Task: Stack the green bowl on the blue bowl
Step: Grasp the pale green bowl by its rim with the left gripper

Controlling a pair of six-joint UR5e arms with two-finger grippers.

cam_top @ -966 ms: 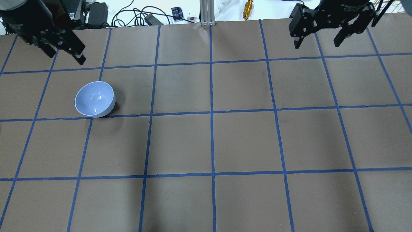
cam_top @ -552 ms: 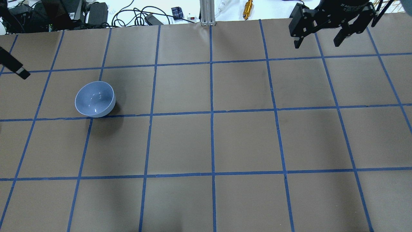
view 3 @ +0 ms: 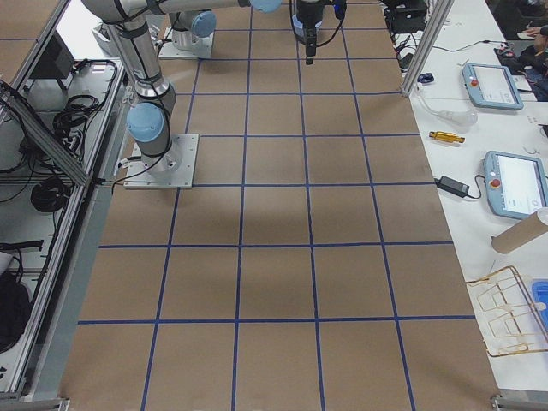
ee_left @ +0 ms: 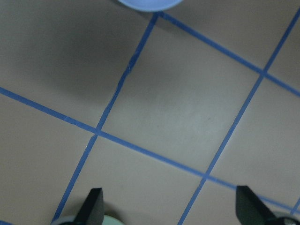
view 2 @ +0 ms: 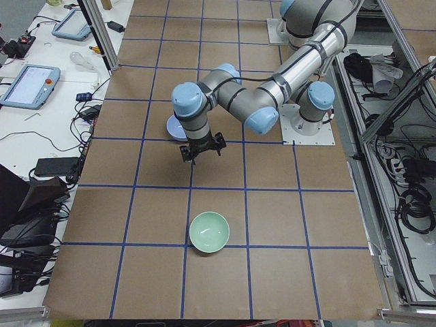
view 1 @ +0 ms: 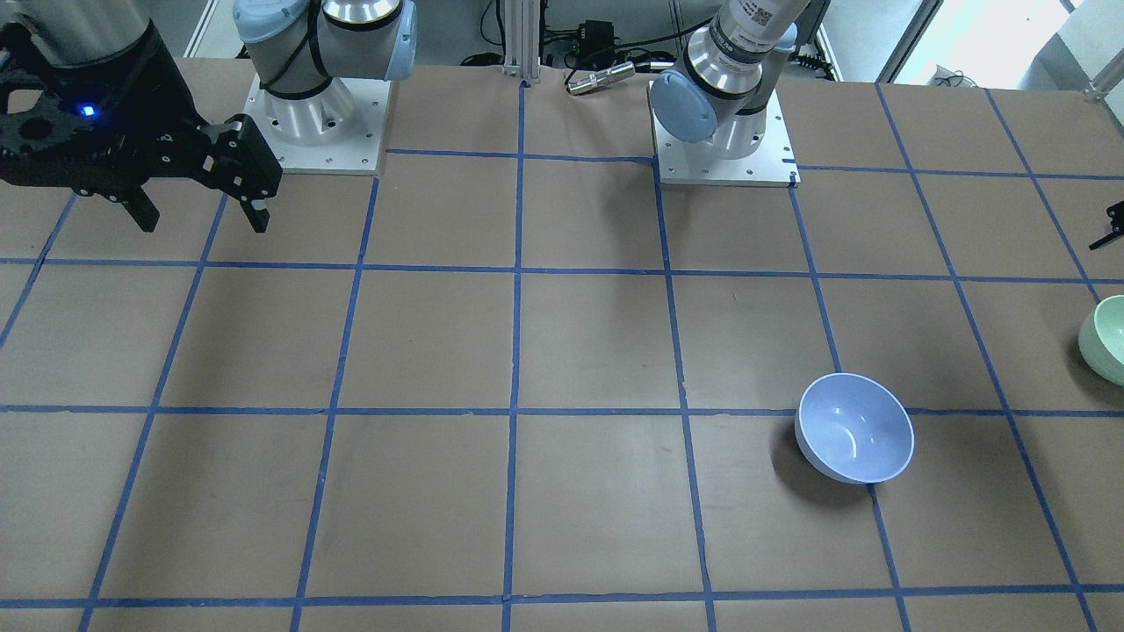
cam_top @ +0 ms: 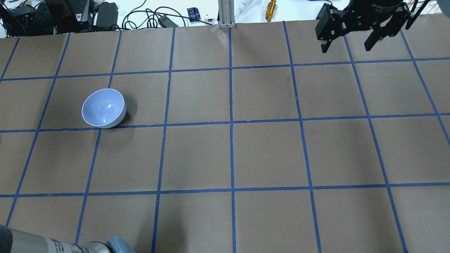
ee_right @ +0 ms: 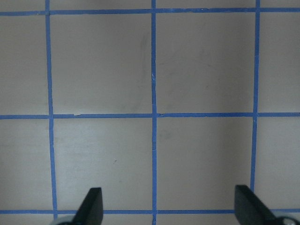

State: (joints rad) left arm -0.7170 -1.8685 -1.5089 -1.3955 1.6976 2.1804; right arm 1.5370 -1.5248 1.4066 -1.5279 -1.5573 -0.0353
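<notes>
The blue bowl [cam_top: 103,107] stands upright on the brown gridded table on my left side; it also shows in the front view [view 1: 854,427] and at the top edge of the left wrist view [ee_left: 149,3]. The green bowl [view 2: 209,231] stands upright farther out to the left, cut by the front view's right edge [view 1: 1108,338] and outside the overhead view. My left gripper [view 2: 201,151] hangs open and empty above the table between the two bowls, its jaws wide in the wrist view [ee_left: 168,189]. My right gripper [cam_top: 345,48] is open and empty at the far right [view 1: 202,219].
The left arm's elbow [cam_top: 52,244] shows at the overhead view's bottom left. Both arm bases [view 1: 312,123] [view 1: 724,149] stand on the table's robot side. An aluminium post [cam_top: 225,14], cables and power units lie past the far edge. Tablets [view 2: 27,85] sit on a side bench.
My left gripper has swung left out of the overhead view, and the left arm's elbow has come in at the bottom left. The blue bowl and the right arm have not moved.
</notes>
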